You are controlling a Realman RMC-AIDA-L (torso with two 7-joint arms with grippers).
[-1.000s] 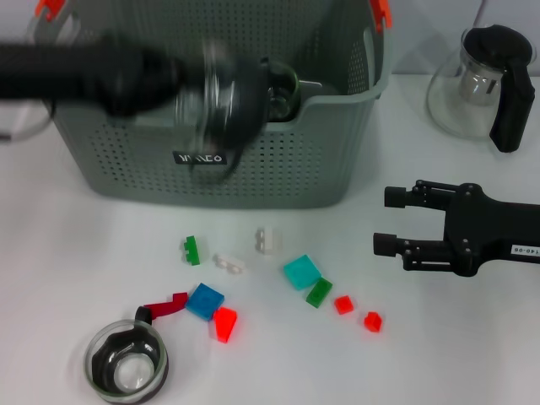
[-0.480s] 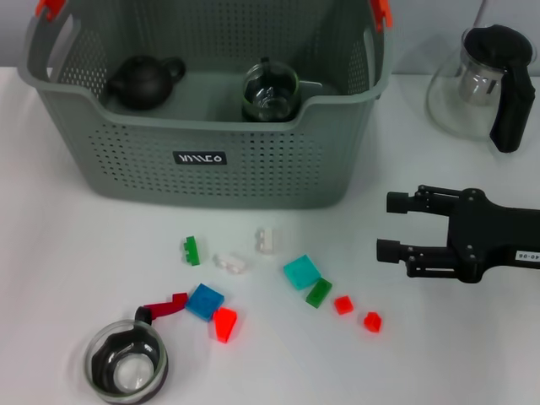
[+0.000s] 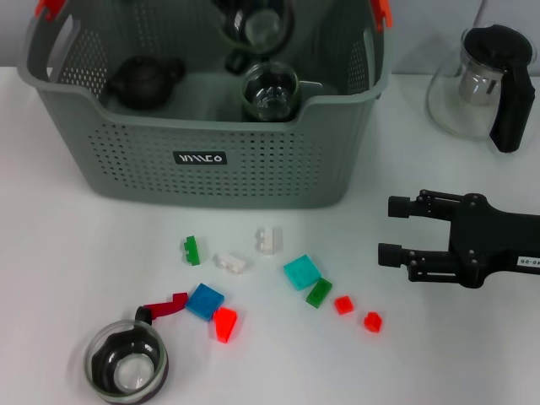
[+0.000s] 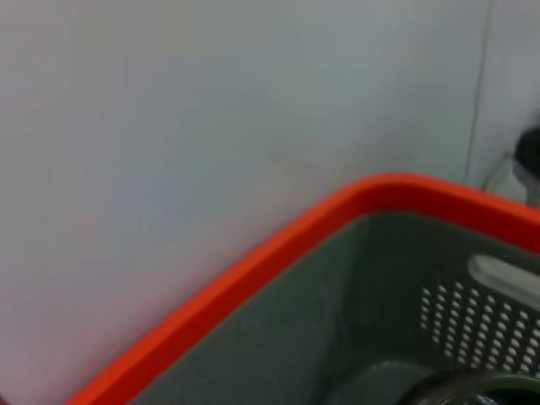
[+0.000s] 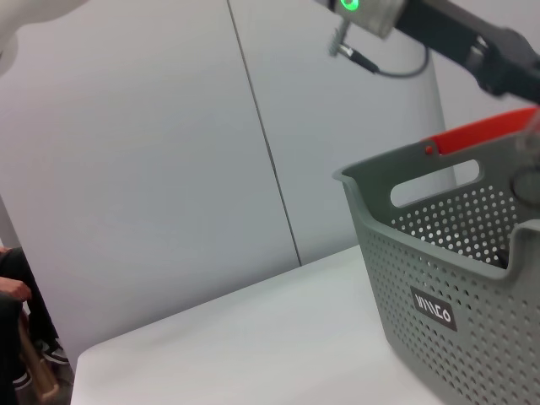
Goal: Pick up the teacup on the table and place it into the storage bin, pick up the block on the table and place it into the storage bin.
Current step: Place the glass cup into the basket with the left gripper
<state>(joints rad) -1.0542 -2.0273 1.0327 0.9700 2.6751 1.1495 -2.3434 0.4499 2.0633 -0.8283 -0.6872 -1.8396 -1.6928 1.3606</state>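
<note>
The right tool point(image 3: 395, 229) hovers low over the white desk point(image 3: 76, 253), fingers spread and holding nothing. The left tool is closed on another glass cup, held above the bin. Small coloured blocks point(image 3: 300, 272) lie scattered near a glass teacup point(image 3: 128, 364). The grey storage bin point(image 3: 202, 160) holds a dark teapot point(image 3: 143, 80) and one glass cup point(image 3: 270, 91). A glass pitcher point(image 3: 481, 84) stands beside the bin.

Ten blocks point(image 3: 301, 272), one bin point(image 3: 202, 160)
</note>
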